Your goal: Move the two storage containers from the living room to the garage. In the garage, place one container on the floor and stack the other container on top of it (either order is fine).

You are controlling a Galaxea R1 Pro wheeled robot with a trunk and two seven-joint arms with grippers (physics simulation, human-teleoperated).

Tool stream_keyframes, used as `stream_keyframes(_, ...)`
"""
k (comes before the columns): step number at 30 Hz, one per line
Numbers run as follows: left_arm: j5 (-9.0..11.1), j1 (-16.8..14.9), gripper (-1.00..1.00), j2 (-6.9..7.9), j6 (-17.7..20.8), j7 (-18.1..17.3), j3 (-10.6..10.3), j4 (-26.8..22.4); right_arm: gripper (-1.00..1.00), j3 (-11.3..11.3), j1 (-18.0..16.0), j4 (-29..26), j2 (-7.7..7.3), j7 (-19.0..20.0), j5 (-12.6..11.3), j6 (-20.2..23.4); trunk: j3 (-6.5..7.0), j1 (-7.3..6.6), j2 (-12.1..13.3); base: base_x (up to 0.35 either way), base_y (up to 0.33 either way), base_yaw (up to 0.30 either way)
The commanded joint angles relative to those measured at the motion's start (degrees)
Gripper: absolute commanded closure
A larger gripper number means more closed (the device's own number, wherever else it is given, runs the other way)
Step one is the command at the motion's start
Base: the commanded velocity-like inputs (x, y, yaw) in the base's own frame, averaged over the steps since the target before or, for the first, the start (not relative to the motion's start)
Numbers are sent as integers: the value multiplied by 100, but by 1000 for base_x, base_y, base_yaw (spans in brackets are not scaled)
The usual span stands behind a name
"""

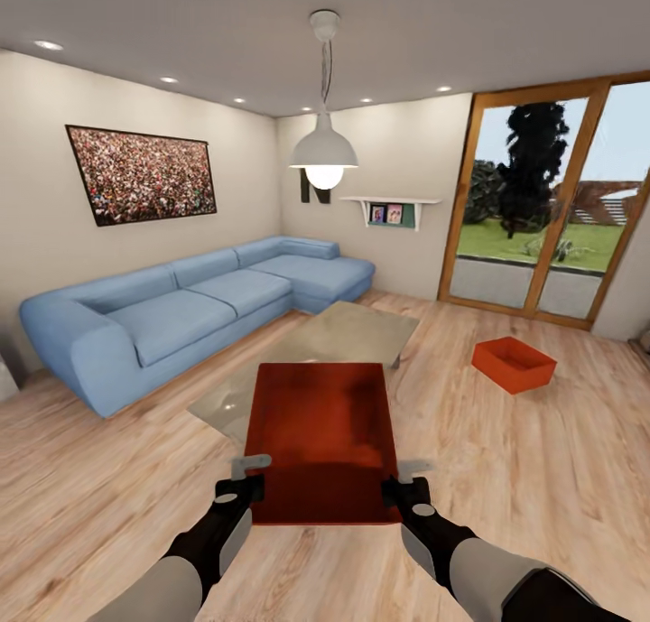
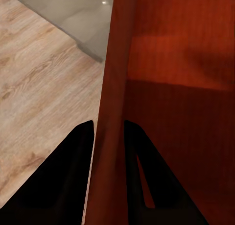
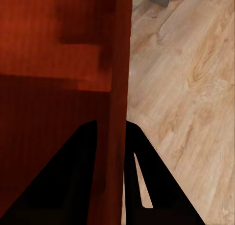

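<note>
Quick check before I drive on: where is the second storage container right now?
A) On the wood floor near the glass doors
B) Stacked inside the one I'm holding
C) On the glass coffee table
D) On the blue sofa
A: the second storage container sits on the light wood floor in front of the glass doors, while the left pincer and right pincer clamp the side walls of the held container.

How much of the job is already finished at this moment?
Done: nothing delivered yet; the robot is in the living room. In hand: one container, its side walls pinched by the left hand and right hand. Left: the second container on the wood floor, then stacking.
</note>
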Motion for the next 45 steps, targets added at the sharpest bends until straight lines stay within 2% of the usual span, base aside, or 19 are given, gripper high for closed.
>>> stream_keyframes(1,-87,-5,100,17,-41,57,396,-134,100,-226,-2,9,-2,-18,-92,-18,-9,1,-7,0,0,300)
stream_keyframes(45,-96,-5,100,62,-38,57,396,-125,100,-226,-2,15,3,-20,-84,-18,-9,1,-7,0,0,300)
